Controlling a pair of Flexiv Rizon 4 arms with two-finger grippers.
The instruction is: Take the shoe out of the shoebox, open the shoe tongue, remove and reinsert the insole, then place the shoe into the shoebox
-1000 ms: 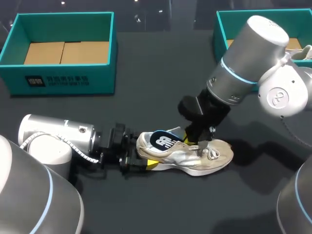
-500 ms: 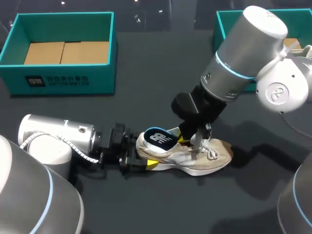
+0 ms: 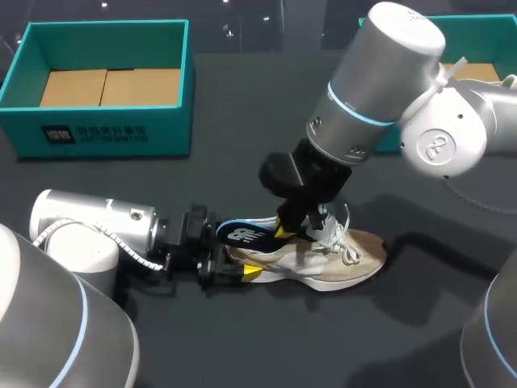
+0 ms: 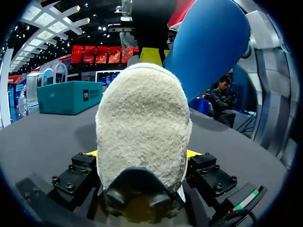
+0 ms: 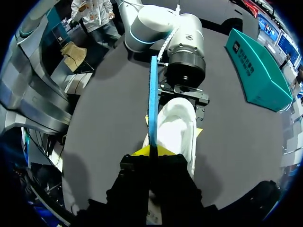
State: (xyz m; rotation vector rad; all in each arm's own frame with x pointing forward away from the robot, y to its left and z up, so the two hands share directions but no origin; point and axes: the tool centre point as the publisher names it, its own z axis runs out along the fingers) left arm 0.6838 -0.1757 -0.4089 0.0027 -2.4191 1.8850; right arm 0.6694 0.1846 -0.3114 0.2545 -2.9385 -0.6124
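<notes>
A beige-and-silver shoe (image 3: 339, 259) lies on its sole on the dark table, toe to the right. My left gripper (image 3: 234, 271) holds its heel, with a yellow-tipped finger against each side of the fuzzy heel (image 4: 142, 127). My right gripper (image 3: 289, 232) is above the shoe's opening, shut on the middle of a dark blue insole (image 3: 242, 235). The insole slants up out of the shoe, over the heel. In the right wrist view the insole (image 5: 152, 94) stands on edge ahead of the gripper (image 5: 152, 151), over the shoe (image 5: 177, 127).
A teal shoebox (image 3: 105, 28) with a cardboard floor stands open at the back left. A second teal box (image 3: 367, 48) sits at the back right, partly behind my right arm. The dark table is bare in front of the shoe.
My right gripper has moved left and up with the insole, drawing it further out of the shoe and over the heel. The left gripper and the shoe have stayed put.
</notes>
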